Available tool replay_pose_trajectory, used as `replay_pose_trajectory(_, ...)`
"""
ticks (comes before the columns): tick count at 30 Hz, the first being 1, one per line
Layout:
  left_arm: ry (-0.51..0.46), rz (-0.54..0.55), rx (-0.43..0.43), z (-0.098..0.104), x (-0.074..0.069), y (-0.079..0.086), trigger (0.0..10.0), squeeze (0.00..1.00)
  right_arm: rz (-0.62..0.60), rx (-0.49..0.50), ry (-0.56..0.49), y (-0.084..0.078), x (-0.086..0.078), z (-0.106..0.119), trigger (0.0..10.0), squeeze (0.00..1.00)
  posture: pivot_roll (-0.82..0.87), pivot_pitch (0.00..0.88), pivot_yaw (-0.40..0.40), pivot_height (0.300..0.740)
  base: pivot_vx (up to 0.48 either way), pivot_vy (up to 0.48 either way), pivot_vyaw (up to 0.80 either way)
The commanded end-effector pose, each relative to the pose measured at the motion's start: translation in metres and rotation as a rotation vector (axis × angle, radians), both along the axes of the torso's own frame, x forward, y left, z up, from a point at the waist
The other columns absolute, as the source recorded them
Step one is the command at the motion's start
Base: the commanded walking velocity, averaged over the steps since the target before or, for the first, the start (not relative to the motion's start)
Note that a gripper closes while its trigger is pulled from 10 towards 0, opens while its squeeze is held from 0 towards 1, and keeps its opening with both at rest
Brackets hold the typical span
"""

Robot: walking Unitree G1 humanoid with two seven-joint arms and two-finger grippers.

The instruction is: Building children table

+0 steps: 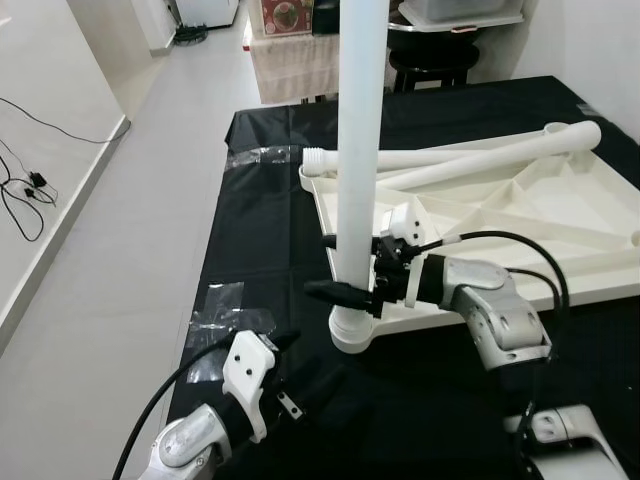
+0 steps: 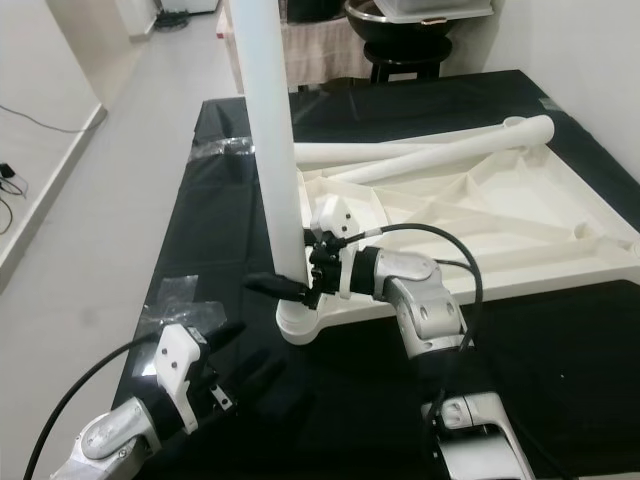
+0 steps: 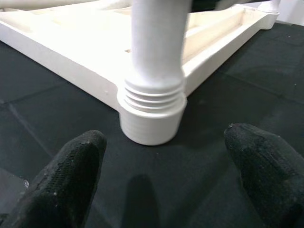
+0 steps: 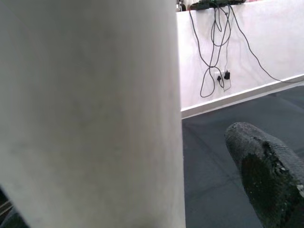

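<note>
Upright leg standing in the corner socket, right pincer around it.

The white leg (image 1: 360, 150) stands with its long axis straight up, its threaded foot seated in the corner socket (image 3: 152, 126) of the upside-down tabletop (image 1: 520, 215), which lies on the black-covered table (image 1: 255, 220). The right pincer (image 1: 352, 285) reaches in from the tabletop side and is open around the leg just above the socket. The left pincer (image 1: 290, 375) hovers low and released, near the socket, its fingertips (image 3: 76, 166) spread apart. Two more legs (image 1: 470, 150) lie flat in the tabletop's hollow underside.
</note>
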State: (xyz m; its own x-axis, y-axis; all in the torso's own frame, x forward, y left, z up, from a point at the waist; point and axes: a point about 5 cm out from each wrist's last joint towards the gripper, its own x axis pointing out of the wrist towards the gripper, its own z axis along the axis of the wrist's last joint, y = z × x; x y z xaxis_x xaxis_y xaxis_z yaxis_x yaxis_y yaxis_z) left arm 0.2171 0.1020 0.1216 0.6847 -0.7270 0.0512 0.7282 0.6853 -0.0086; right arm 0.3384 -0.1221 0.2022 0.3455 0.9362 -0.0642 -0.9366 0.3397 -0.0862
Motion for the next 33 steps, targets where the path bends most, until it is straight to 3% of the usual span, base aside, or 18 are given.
replay_pose_trajectory(1, 0.017, 0.007, 0.023, -0.005, -0.002, 0.001, 10.0, 0.00, -0.013, 0.016, -0.002, -0.001, 0.003, 0.000, 8.9, 0.00, 0.07, 0.132, 0.054, 0.740, 0.000, 0.000, 0.00)
replay_pose_trajectory(2, 0.017, 0.007, 0.023, -0.005, -0.002, 0.001, 10.0, 0.00, -0.013, 0.016, -0.002, -0.001, 0.003, 0.000, 8.9, 0.00, 0.07, 0.132, 0.054, 0.740, 0.000, 0.000, 0.00)
replay_pose_trajectory(3, 0.018, 0.006, 0.023, -0.005, -0.002, 0.001, 10.0, 0.00, -0.018, 0.021, 0.006, -0.002, 0.005, 0.000, 2.5, 0.00, 0.07, 0.133, 0.052, 0.740, 0.000, 0.000, 0.00)
replay_pose_trajectory(4, 0.018, 0.006, 0.023, -0.005, -0.002, 0.001, 10.0, 0.00, -0.018, 0.021, 0.006, -0.002, 0.005, 0.000, 2.5, 0.00, 0.07, 0.133, 0.052, 0.740, 0.000, 0.000, 0.00)
replay_pose_trajectory(5, 0.019, 0.004, 0.022, -0.005, -0.002, 0.000, 10.0, 0.00, -0.019, 0.027, 0.016, -0.005, 0.006, -0.002, 0.0, 0.00, 0.07, 0.134, 0.053, 0.740, 0.000, 0.000, 0.00)
replay_pose_trajectory(15, 0.025, -0.003, 0.021, -0.007, -0.001, 0.000, 10.0, 0.00, -0.039, 0.062, 0.043, -0.021, 0.001, -0.014, 0.0, 0.00, 0.07, 0.125, 0.063, 0.740, 0.000, 0.000, 0.00)
replay_pose_trajectory(18, 0.026, -0.002, 0.024, -0.008, -0.003, 0.001, 10.0, 0.00, -0.279, 0.050, 0.067, -0.025, -0.007, -0.039, 0.0, 0.00, 0.07, 0.123, 0.046, 0.740, 0.000, 0.000, 0.00)
replay_pose_trajectory(19, 0.026, -0.002, 0.024, -0.008, -0.003, 0.001, 10.0, 0.00, -0.279, 0.050, 0.067, -0.025, -0.007, -0.039, 0.0, 0.00, 0.07, 0.123, 0.046, 0.740, 0.000, 0.000, 0.00)
replay_pose_trajectory(20, 0.026, -0.001, 0.024, -0.008, -0.003, 0.002, 10.0, 0.00, -0.449, 0.035, 0.080, -0.021, -0.007, -0.050, 0.0, 0.00, 0.07, 0.126, 0.047, 0.740, 0.000, 0.000, 0.00)
replay_pose_trajectory(21, 0.026, -0.001, 0.024, -0.008, -0.003, 0.002, 10.0, 0.00, -0.449, 0.035, 0.080, -0.021, -0.007, -0.050, 0.0, 0.00, 0.07, 0.126, 0.047, 0.740, 0.000, 0.000, 0.00)
replay_pose_trajectory(22, 0.026, -0.001, 0.025, -0.008, -0.004, 0.003, 10.0, 0.00, -0.621, -0.055, 0.106, -0.010, -0.027, -0.073, 0.0, 0.00, 0.07, 0.136, 0.048, 0.740, 0.000, 0.000, 0.00)
replay_pose_trajectory(23, 0.026, -0.001, 0.025, -0.008, -0.004, 0.003, 10.0, 0.00, -0.621, -0.055, 0.106, -0.010, -0.027, -0.073, 0.0, 0.00, 0.07, 0.136, 0.048, 0.740, 0.000, 0.000, 0.00)
replay_pose_trajectory(24, 0.027, 0.000, 0.026, -0.007, -0.004, 0.004, 10.0, 0.00, -0.743, -0.116, 0.120, 0.000, -0.046, -0.087, 0.0, 0.00, 0.08, 0.136, 0.055, 0.740, 0.000, 0.000, 0.00)
replay_pose_trajectory(25, 0.027, 0.000, 0.026, -0.007, -0.004, 0.004, 10.0, 0.00, -0.743, -0.116, 0.120, 0.000, -0.046, -0.087, 0.0, 0.00, 0.08, 0.136, 0.055, 0.740, 0.000, 0.000, 0.00)
replay_pose_trajectory(26, 0.028, 0.000, 0.028, -0.008, -0.005, 0.006, 10.0, 0.00, -0.785, -0.170, 0.083, 0.007, -0.056, -0.089, 0.0, 0.00, 0.06, 0.130, 0.065, 0.740, 0.000, 0.000, 0.00)
replay_pose_trajectory(30, 0.034, -0.014, 0.033, -0.008, -0.004, 0.007, 10.0, 0.00, -0.839, -0.143, 0.101, 0.006, -0.047, -0.085, 0.0, 0.00, 0.07, 0.122, 0.070, 0.740, 0.000, 0.000, 0.00)
replay_pose_trajectory(31, 0.034, -0.018, 0.034, -0.008, -0.003, 0.006, 10.0, 0.00, -0.832, -0.139, 0.103, 0.008, -0.043, -0.085, 4.9, 0.00, 0.07, 0.123, 0.071, 0.740, 0.000, 0.000, 0.00)
replay_pose_trajectory(33, 0.034, -0.020, 0.035, -0.008, -0.003, 0.007, 10.0, 0.00, -0.825, -0.142, 0.097, 0.011, -0.042, -0.084, 4.9, 0.00, 0.07, 0.123, 0.071, 0.740, 0.000, 0.000, 0.00)
